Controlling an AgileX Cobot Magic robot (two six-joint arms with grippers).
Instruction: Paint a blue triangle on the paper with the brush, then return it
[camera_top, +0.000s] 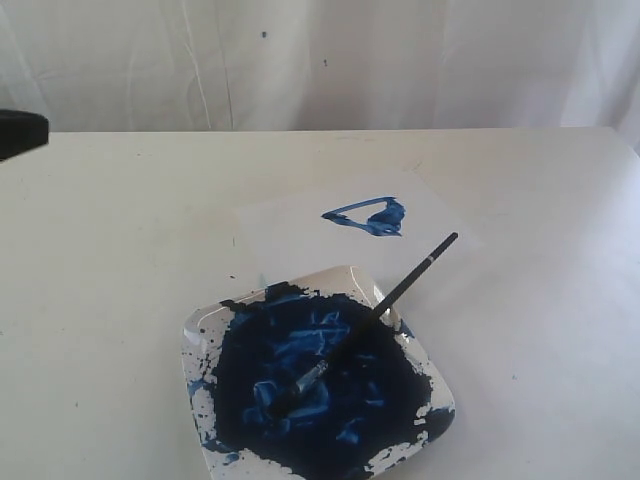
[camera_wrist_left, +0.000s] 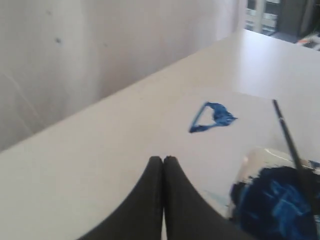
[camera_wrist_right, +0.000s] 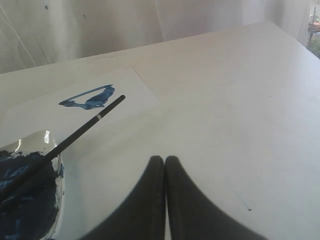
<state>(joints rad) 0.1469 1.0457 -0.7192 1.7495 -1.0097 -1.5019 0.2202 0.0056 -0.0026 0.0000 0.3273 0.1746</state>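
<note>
at the left, the left gripper (camera_wrist_left: 163, 161) has its smooth black jaws pressed together on nothing, above the matte white table (camera_top: 120, 250). right of it, the thin white paper (camera_top: 290, 225) carries the rough blue triangle (camera_top: 368, 216). nearer, the square glossy plate (camera_top: 345, 273) holds thick dark paint. the slim black brush (camera_top: 400, 290) rests bristles-down in the paint, its handle over the far-right rim. the right gripper (camera_wrist_right: 164, 160) is likewise pinched empty, well apart from the brush.

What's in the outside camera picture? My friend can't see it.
A black brush lies with its bristles in a square white plate full of dark blue paint, handle over the rim. Behind it, a small blue triangle is painted on white paper.
</note>
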